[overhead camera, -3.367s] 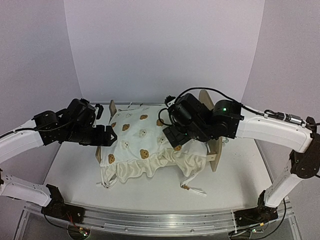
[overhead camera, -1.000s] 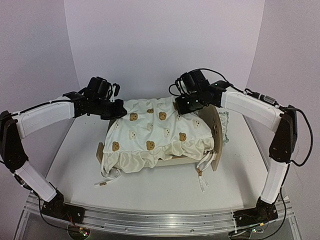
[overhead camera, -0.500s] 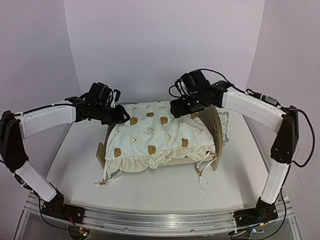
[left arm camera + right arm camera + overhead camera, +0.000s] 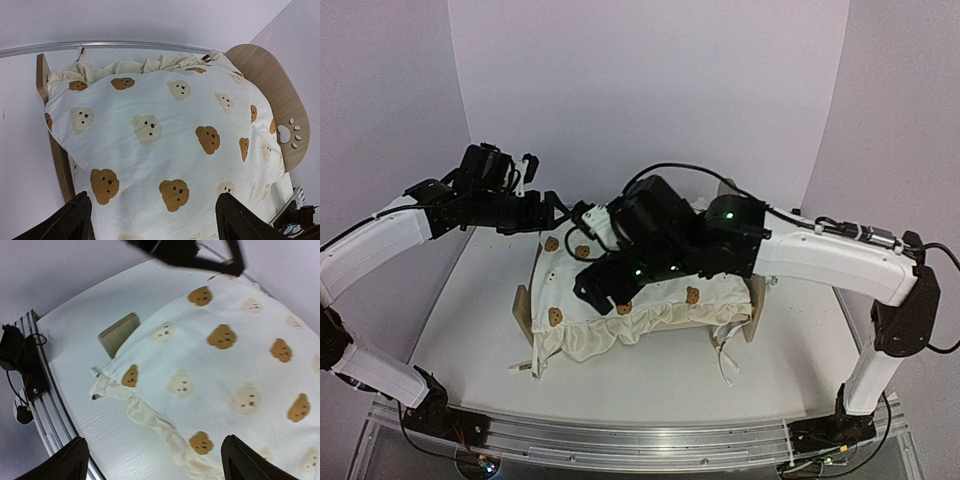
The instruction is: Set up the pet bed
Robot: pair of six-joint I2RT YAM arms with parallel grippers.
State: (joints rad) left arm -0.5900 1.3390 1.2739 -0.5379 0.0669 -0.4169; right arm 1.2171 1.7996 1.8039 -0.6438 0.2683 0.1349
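The pet bed (image 4: 520, 308) stands mid-table, its mattress hidden under a cream bear-print quilt (image 4: 650, 315) spread over it. In the left wrist view the rounded headboard (image 4: 272, 95) with its paw-print cutout rises at the right, past the quilt (image 4: 150, 125). My left gripper (image 4: 545, 213) hovers open above the bed's far left corner, and the quilt lies below its spread jaws (image 4: 152, 210). My right gripper (image 4: 595, 287) reaches across the bed toward its near left corner, open (image 4: 154, 450) and empty above the quilt's ruffled edge (image 4: 160, 422). A wooden footboard post (image 4: 117, 332) shows beside it.
Quilt ties trail onto the white table at the near right (image 4: 725, 365) and near left (image 4: 525, 368). The right arm (image 4: 820, 255) spans the bed and hides most of the headboard. An aluminium rail (image 4: 640, 440) runs along the near edge. Purple backdrop walls enclose the table.
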